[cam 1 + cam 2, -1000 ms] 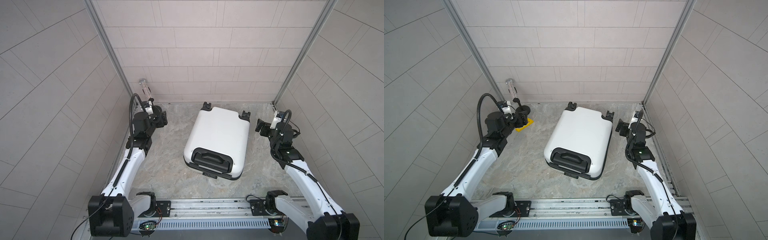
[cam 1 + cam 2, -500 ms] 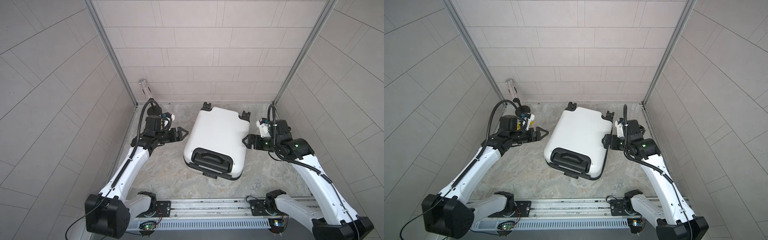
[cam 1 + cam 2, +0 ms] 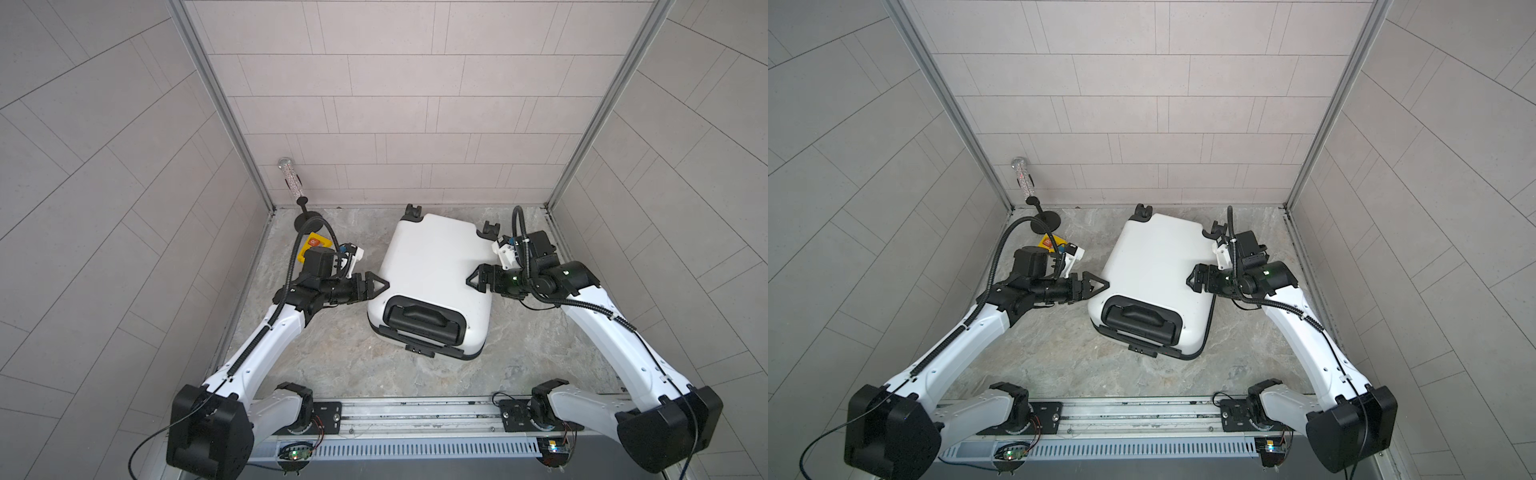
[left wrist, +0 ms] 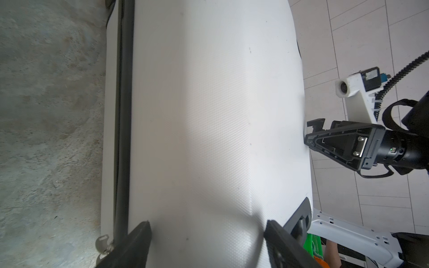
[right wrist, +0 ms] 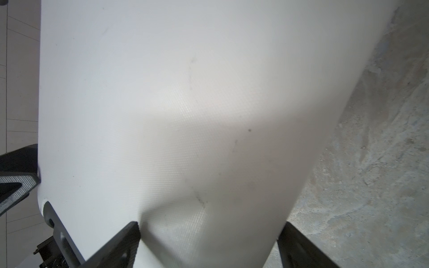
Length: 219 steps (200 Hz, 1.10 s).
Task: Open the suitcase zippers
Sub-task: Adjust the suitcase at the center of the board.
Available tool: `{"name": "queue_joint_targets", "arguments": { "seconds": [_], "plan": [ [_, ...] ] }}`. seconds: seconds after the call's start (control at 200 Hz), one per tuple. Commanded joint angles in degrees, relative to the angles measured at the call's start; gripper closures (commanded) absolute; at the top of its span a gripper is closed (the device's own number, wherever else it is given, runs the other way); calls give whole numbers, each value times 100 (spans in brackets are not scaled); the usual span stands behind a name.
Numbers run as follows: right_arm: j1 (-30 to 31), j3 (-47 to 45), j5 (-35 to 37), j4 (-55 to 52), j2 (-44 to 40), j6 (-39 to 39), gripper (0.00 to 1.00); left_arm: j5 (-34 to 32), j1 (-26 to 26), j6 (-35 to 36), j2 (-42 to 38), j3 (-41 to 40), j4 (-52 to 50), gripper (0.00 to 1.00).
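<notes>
Suitcase [image 3: 432, 266] lies flat mid-floor, unmoved, with its wheels toward 12 o'clock; the zippers [image 4: 123, 116] run along its side seam. The left gripper [image 3: 380, 285], earlier folded back near 10 o'clock, now reaches the case's 9 o'clock edge. The right gripper [image 3: 473, 281] likewise reaches its 3 o'clock edge. Both pairs of fingers are spread and hold nothing.

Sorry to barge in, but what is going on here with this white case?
A two-armed robot is set on moving a white suitcase lying flat. The left claw and right claw, both open, sit at its opposite long sides. The zipper band looks closed, and neither claw holds the case yet.
</notes>
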Motion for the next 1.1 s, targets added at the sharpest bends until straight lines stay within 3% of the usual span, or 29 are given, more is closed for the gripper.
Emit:
{"name": "queue_joint_targets", "arguments": {
  "seconds": [0.0, 0.27, 0.43, 0.596, 0.806, 0.946, 1.091],
  "plan": [
    [53, 446, -199, 844, 625, -366, 6, 364, -299, -301, -165, -218, 597, 19],
    [53, 1785, -469, 1313, 2114, -900, 7, -236, -1007, -362, -257, -469, 909, 19],
    [1, 2602, -246, 1130, 2456, -1553, 8, -694, -1387, -395, -9, -329, 1104, 20],
    [0, 2525, 51, 765, 1755, -2876, 11, -1657, -1291, -306, -346, -173, 680, 20],
    [140, 1656, 197, -77, 266, -4939, 18, -2881, -697, -449, -872, -99, -56, 20],
    [505, 1506, 273, -1015, -311, -5945, 22, -3179, -372, -312, -943, -4, -458, 20],
    [1353, 1550, 1024, -1899, -363, -7129, 24, -3187, -17, -263, -732, 115, -853, 20]
  ]
}}
